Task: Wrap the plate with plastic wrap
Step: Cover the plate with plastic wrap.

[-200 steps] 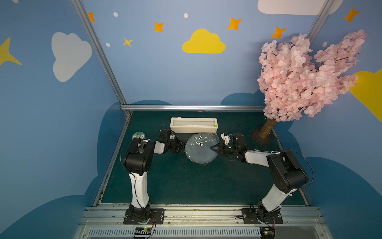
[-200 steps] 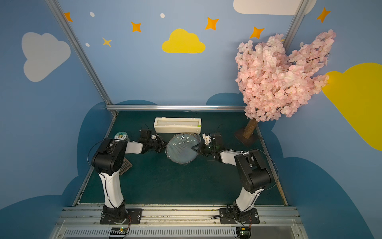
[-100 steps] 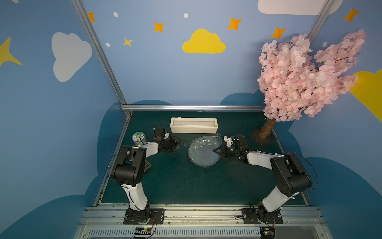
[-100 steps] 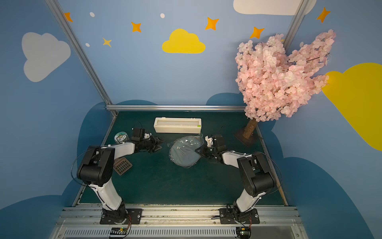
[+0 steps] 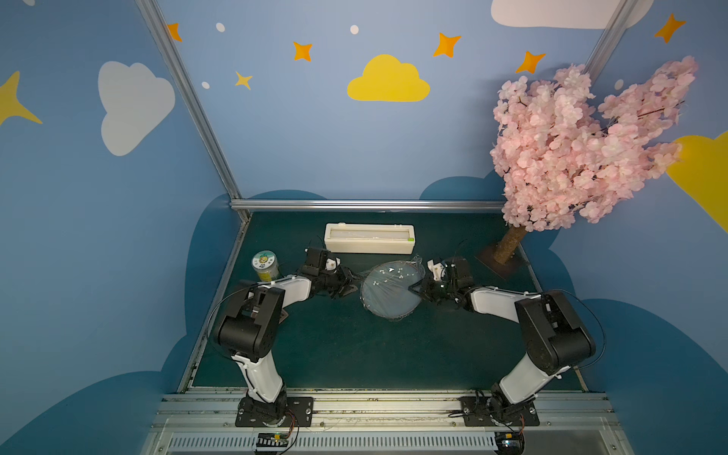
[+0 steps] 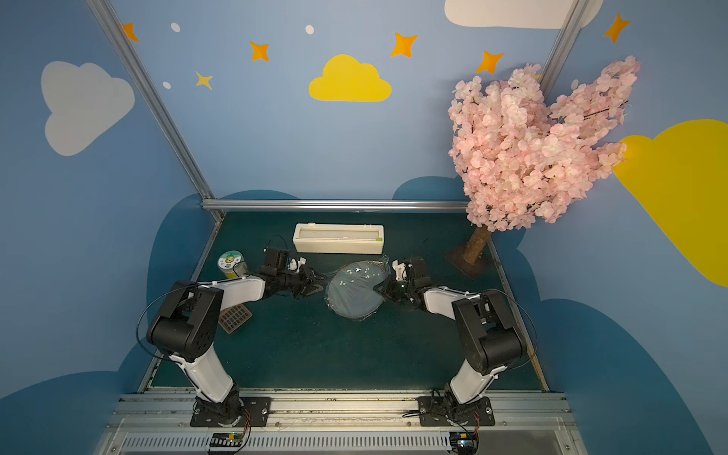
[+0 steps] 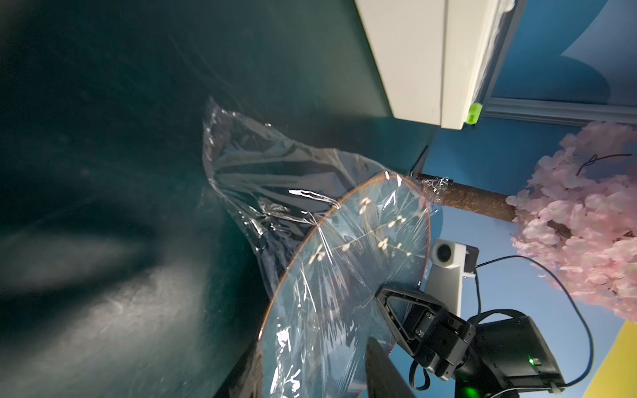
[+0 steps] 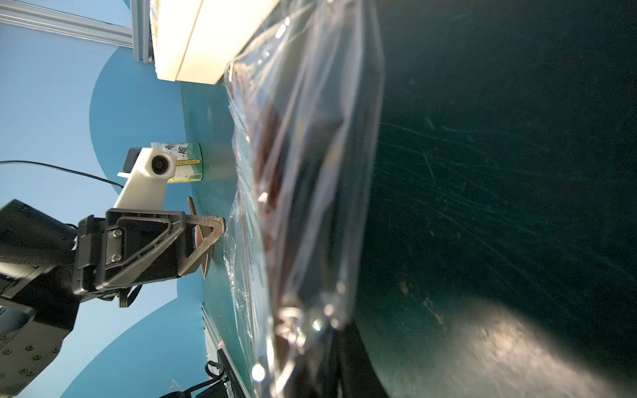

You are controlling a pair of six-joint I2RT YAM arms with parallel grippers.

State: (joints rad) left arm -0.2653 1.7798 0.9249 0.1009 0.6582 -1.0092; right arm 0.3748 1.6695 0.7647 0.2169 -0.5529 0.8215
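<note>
Left fingers (image 5: 348,284) back beside plate (image 5: 388,293), released, empty. My right fingers (image 5: 415,287) clench plate rim, tilting it off counter (image 5: 354,346). Plastic wrap (image 7: 275,179) covers face; loose flap left to tuck.

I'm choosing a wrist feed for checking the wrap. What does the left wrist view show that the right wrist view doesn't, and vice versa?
Left wrist only: the plate face-on with its white dots, the right gripper with jaws shut on its rim, and the pink tree. Right wrist only: the whole left gripper, jaws apart beside the plate's edge, and the jar. Both: the plastic wrap, the dispenser box and the green table.
</note>
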